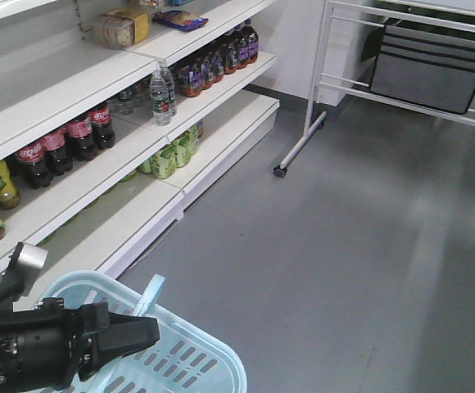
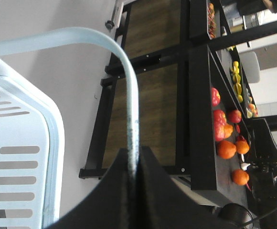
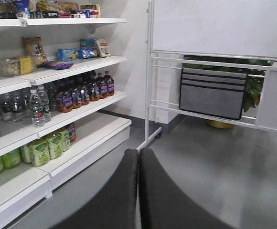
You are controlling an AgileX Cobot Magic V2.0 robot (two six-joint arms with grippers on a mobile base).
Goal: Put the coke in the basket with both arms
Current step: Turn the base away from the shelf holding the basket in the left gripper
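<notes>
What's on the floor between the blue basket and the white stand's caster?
Nothing: in the exterior front view, only bare grey floor runs from the basket to the caster.

Shop, stocked drink shelves (image 1: 51, 97) (fruit rack (image 2: 199, 98) too)

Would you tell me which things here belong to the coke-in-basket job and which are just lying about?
Job: basket, its handle clamped in the left pincer; right pincer, shut and empty. Cola bottles too, the coke for the basket.
Lying about: water bottles, grey pouch, oranges.
</notes>
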